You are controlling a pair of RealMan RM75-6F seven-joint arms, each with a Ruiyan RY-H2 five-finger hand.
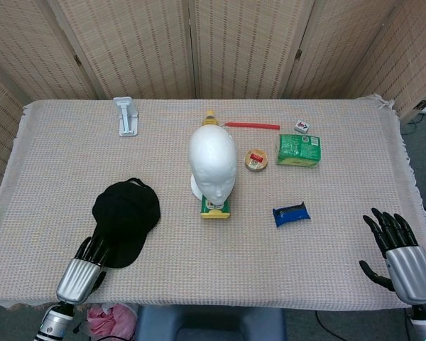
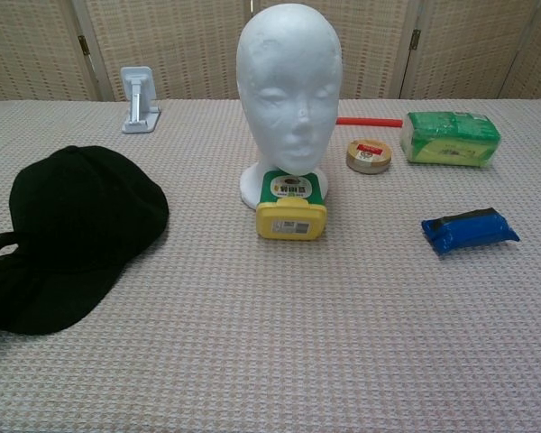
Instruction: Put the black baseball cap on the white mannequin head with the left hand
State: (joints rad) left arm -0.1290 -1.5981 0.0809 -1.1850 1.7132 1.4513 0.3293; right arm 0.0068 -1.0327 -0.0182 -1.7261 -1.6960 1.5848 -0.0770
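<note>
Lying flat on the woven tablecloth (image 1: pixel 71 163), crown up: black baseball cap (image 1: pixel 126 219), well left of the white mannequin head (image 1: pixel 212 165) and nearer the front edge, brim pointing toward the robot. Looking soft and matte, plain black with no visible logo; crown rounded and holding its shape, brim curving slightly and spreading wide in the chest view. Not yet being lifted, as far as can be judged. Reaching the brim from below in the head view: left hand (image 1: pixel 82 271), fingers slightly apart, dark fingertips (image 1: pixel 94 249) overlapping the brim's near edge; impossible to tell whether actually pinching the fabric. Barely showing at the chest view's left border as a dark sliver.

Standing upright, bare, facing the robot: mannequin head, with a yellow-and-green container (image 1: pixel 215 207) just in front of its base. So only the approach appearing done; gripping, lifting, carrying and seating the cap all remaining.

Hovering above the table's near right corner, spread and holding nothing: right hand (image 1: pixel 401 256), well apart from everything.
</note>
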